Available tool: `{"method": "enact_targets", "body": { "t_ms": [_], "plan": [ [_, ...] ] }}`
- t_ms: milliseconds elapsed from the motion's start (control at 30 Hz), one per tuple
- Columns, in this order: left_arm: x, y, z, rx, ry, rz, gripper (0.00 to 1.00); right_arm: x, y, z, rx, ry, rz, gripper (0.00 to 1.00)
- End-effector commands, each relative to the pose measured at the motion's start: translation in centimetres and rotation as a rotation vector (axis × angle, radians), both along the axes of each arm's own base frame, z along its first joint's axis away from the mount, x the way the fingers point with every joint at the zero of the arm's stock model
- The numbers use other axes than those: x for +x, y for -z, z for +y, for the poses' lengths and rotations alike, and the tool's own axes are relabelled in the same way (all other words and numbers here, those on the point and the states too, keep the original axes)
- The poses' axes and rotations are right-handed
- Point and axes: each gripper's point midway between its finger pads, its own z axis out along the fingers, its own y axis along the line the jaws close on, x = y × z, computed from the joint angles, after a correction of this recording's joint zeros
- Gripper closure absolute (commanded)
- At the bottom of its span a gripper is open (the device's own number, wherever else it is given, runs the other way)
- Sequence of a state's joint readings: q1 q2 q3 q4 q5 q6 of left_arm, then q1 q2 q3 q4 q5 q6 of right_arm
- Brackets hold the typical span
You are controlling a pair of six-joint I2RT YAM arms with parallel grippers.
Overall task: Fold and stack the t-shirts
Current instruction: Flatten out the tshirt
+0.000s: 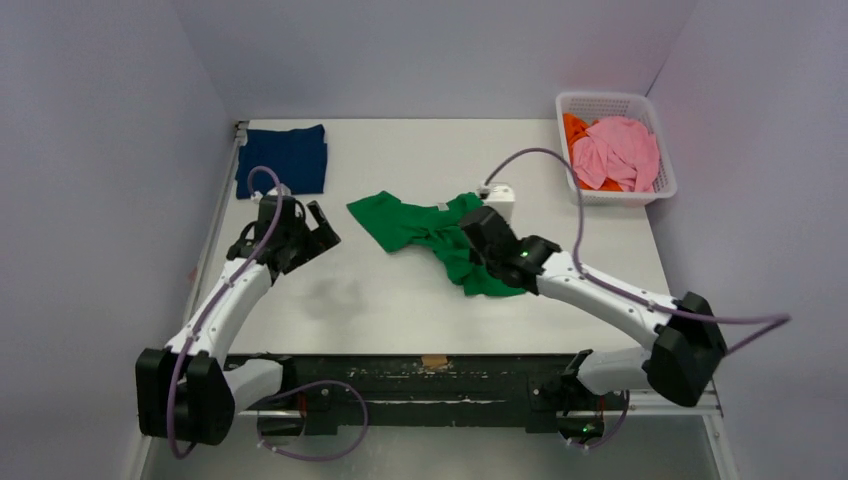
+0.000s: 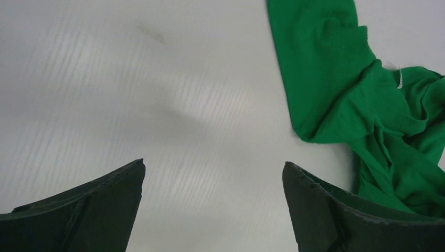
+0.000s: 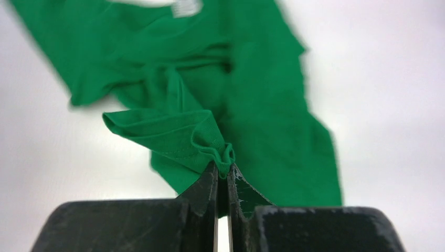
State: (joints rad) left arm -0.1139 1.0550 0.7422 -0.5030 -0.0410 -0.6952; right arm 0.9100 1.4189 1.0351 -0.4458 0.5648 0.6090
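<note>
A green t-shirt [image 1: 410, 222] is spread in a crumpled heap near the middle of the counter [image 1: 380, 310]. A small fold of its cloth is pinched in the jaws of the right arm [image 1: 610, 295], which are pressed tight together on it. The jaws of the left arm [image 1: 225, 300] are held wide apart with nothing between them, over bare counter nearer the left edge, close to the green t-shirt but not touching it. A navy t-shirt [image 1: 285, 158] is laid folded at the far left corner. A white basket [image 1: 600, 97] is set at the far right corner, and a pink t-shirt [image 1: 620, 150] and an orange t-shirt [image 1: 573, 130] are bundled inside it.
</note>
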Motion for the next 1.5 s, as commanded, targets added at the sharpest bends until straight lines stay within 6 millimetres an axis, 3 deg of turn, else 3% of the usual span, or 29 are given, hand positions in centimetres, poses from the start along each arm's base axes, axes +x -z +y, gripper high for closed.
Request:
{"method": "enact_targets", "body": {
  "t_ms": [0, 133, 233, 333, 467, 600, 733, 933, 1100, 1267, 1367, 1400, 1467],
  "plan": [
    [4.4, -1.9, -3.4, -0.061, 0.119, -0.058, 0.0, 0.2, 0.4, -10.2, 0.048, 0.318, -0.011, 1.0],
    [6.0, 0.9, -5.9, -0.03, 0.199, 0.051, 0.0, -0.1, -0.1, -17.0, 0.048, 0.53, -0.041, 1.0],
    [6.5, 2.4, -7.8, -0.019, 0.251, 0.122, 0.01, -0.4, -1.1, -20.5, 0.032, 0.665, -0.076, 1.0],
    [5.4, 4.0, -10.8, -0.041, 0.339, 0.176, 0.08, 0.2, -1.3, -19.9, 0.059, 0.631, -0.086, 1.0],
    [1.7, 5.9, -13.6, -0.046, 0.466, 0.235, 0.13, 1.0, -0.5, -19.0, 0.051, 0.594, -0.06, 1.0],
    [-2.9, 7.4, -14.5, 0.057, 0.578, 0.259, 0.15, 1.4, 0.5, -18.5, 0.03, 0.575, -0.02, 1.0],
    [-6.0, 8.3, -13.8, 0.277, 0.633, 0.288, 0.17, 1.6, 1.1, -18.0, 0.025, 0.549, 0.0, 1.0],
    [-7.3, 8.8, -15.8, 0.359, 0.75, 0.271, 0.19, 1.6, 1.5, -17.7, 0.028, 0.524, 0.011, 1.0],
    [-7.0, 10.6, -16.6, 0.392, 0.767, 0.34, 0.3, 1.4, 1.4, -17.6, 0.039, 0.515, 0.005, 1.0],
    [-8.3, 11.4, -19.9, 0.325, 0.856, 0.331, 0.36, 1.3, 1.4, -17.5, 0.044, 0.51, 0.007, 1.0],
    [-8.5, 12.2, -22.0, 0.277, 0.896, 0.333, 0.48, 1.3, 1.4, -17.5, 0.047, 0.506, 0.007, 1.0],
    [-8.5, 12.5, -22.6, 0.259, 0.908, 0.335, 0.61, 1.3, 1.2, -17.5, 0.05, 0.505, 0.003, 1.0],
    [-8.1, 12.5, -23.6, 0.237, 0.914, 0.328, 0.98, 1.2, 1.0, -17.6, 0.052, 0.506, -0.004, 1.0]
  ]
}}
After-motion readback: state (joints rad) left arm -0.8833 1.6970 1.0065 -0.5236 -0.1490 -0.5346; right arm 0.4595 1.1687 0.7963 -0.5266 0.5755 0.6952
